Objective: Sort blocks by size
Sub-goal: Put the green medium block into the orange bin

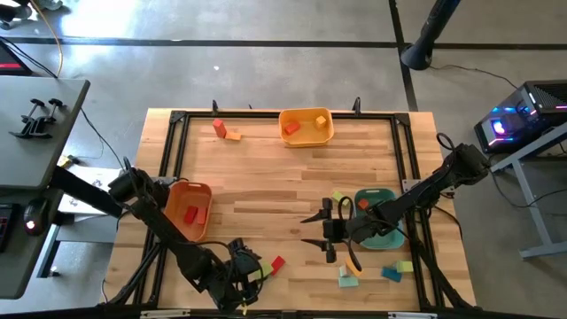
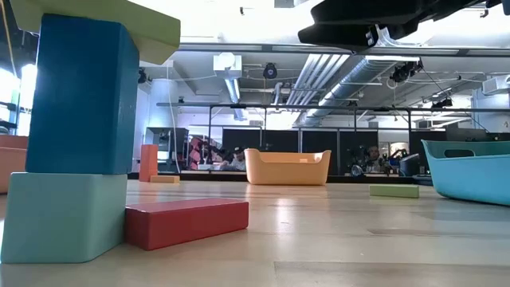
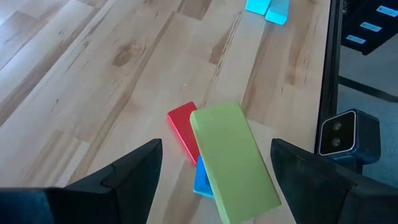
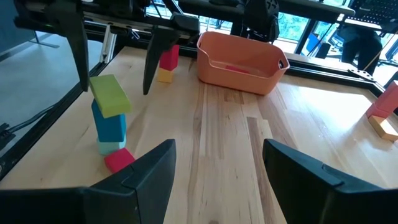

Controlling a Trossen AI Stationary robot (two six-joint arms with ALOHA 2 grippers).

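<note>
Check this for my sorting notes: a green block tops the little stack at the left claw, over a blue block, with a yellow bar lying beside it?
Nearly. The bar beside the stack is red, not yellow, as the right wrist view shows. The green block does top the blue block at the open left claw.

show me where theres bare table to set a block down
Widest bare patch: mid-table between the orange tray, the yellow tray and the teal tray. Crowded: the near edge, with the stacked blocks under the left tool and loose blocks by the right tool.
</note>
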